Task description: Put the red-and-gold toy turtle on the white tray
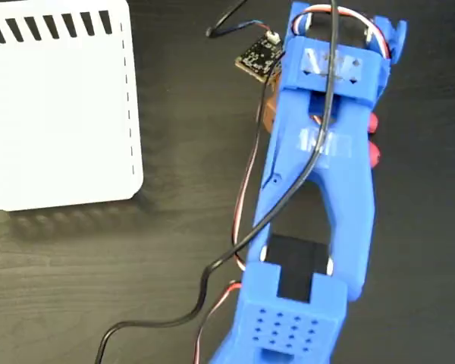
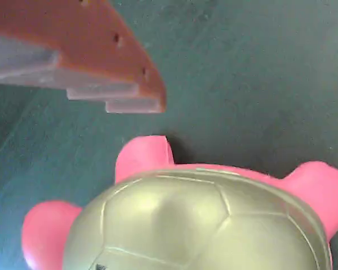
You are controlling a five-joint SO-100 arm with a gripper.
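Though close under the gripper (image 1: 322, 125), lies unlifted on the dark table (image 1: 174, 250): speaks of the red-and-gold toy turtle (image 2: 203, 225), far right in the fixed view, almost wholly hidden beneath the blue arm (image 1: 318, 189), with only two coral-red bits poking out at the arm's right edge. Leaves the white tray (image 1: 61, 114) at far left with nothing on its visible part, well apart from the toy. Puts the task at its early part, by judgement: approach made, grasp not shown, and lift, carry leftward and release on the tray all to do. Shows just one orange finger (image 2: 107, 62) in the wrist view, upper left, apart from the toy with dark table between. Hides the other finger, so cannot tell how wide the jaws stand, nor see anything held. Fills the lower wrist view with a shiny gold dome cut into shell plates by thin seams, a dark mark just peeping at the bottom edge. Rings the dome with a pink-red rim and three rounded lumps, feet or head, cannot tell which. Looks smooth and soft, likely to squash under a pinch and slip on the glossy shell
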